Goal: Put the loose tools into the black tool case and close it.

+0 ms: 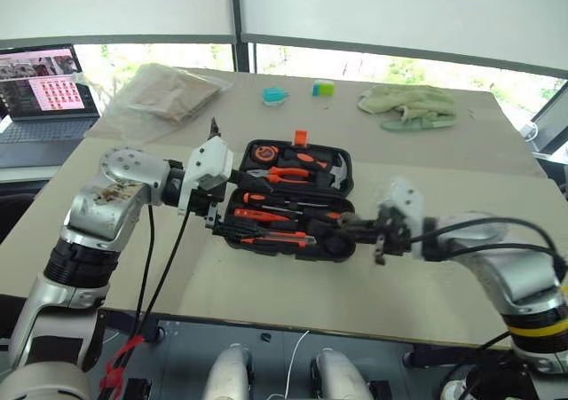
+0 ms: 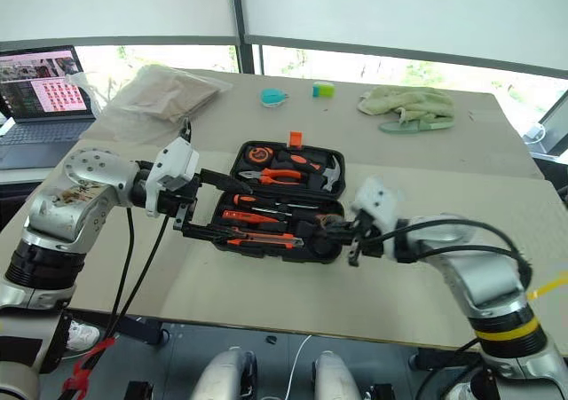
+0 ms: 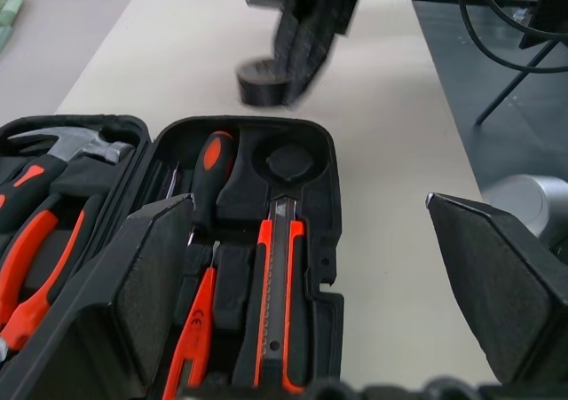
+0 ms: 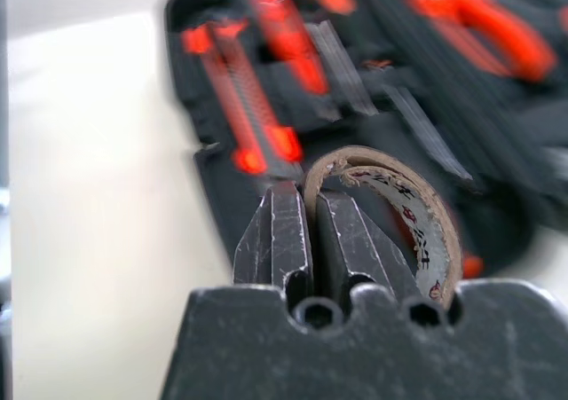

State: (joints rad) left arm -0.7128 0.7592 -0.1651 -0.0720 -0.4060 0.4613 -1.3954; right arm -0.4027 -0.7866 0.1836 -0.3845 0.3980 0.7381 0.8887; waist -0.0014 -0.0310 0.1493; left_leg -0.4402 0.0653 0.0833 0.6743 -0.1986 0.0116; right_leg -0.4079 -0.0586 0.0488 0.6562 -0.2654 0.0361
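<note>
The right gripper (image 4: pixel 306 231) is clamped on the wall of the tape roll (image 4: pixel 404 214), held at the near right corner of the open black tool case (image 1: pixel 342 165). The left gripper (image 1: pixel 213 218) hangs with fingers spread at the case's left edge; the case lies mid-table, utility knife (image 3: pixel 280 294) slotted inside.

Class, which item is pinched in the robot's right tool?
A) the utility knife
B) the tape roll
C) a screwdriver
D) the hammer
B: the right tool is shut on the wall of the tape roll, while the utility knife lies in the case.
</note>
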